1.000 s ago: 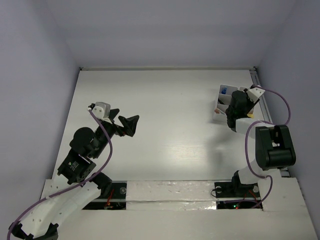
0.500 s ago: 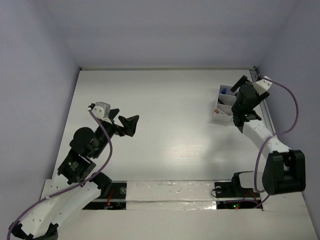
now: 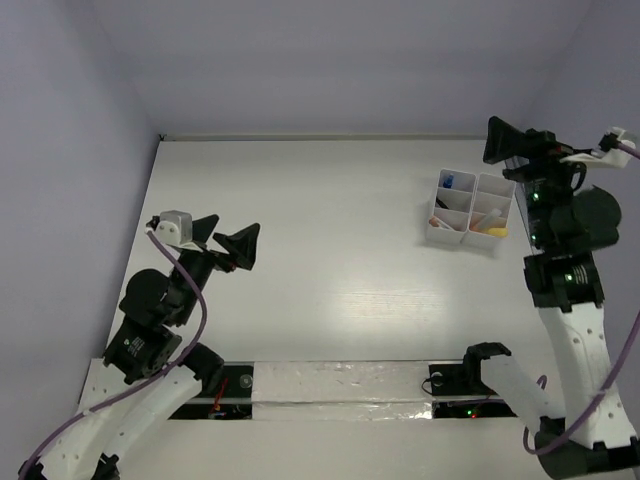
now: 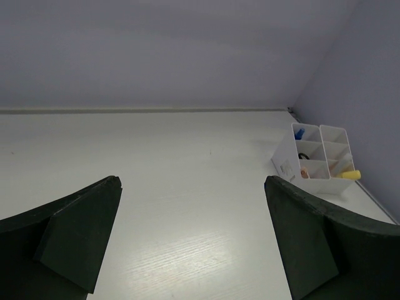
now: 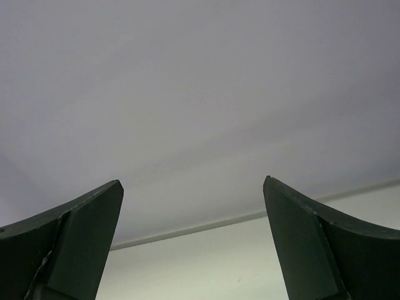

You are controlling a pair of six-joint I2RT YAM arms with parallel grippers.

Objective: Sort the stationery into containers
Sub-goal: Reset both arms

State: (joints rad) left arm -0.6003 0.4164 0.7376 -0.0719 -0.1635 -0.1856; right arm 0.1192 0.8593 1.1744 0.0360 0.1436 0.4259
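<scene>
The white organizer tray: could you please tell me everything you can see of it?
The organizer tray looks like thin white plastic, with upright walls dividing it into two columns of small rectangular compartments. It stands upright on the table, toward its far right. A blue item sits in the far-left compartment, a yellow marker pokes over the near-right rim, and a pinkish piece lies near-left. Only the table touches it.

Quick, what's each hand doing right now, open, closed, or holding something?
Left hand: open, holding nothing.
Right hand: open, holding nothing.
</scene>
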